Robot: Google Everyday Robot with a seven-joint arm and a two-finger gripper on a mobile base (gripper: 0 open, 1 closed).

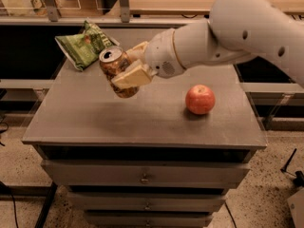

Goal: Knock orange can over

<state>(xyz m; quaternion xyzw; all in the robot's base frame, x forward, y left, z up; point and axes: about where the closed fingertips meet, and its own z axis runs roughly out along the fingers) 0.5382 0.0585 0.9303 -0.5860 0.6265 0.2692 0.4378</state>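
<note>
**Kid:** Where is the orange can (114,68)?

**Friend:** It's in the left middle of the frame, over the grey bench (95,122). It isn't standing up straight. It leans, with its silver top pointing to the upper left and its bottom up off the bench top. The bottom doesn't touch the bench.

**Kid:** What about the hand (124,66)?

**Friend:** The hand is clamped on the orange can. One pale finger (130,76) lies across the front of the can. The other finger (137,48) shows behind it. The can sits tight between the two.

**Kid:** Where does the arm come from?

**Friend:** The big white arm (247,27) comes in from the upper right of the frame and reaches over to the left.

**Kid:** What else is on the bench?

**Friend:** A red apple (200,99) sits right of the middle, well apart from the can. A green bag (85,46) lies in the upper left, at the back of the bench, just behind the can's top.

**Kid:** And under the bench top?

**Friend:** Drawers (142,175), with little knobs, at the bottom of the frame.
</note>
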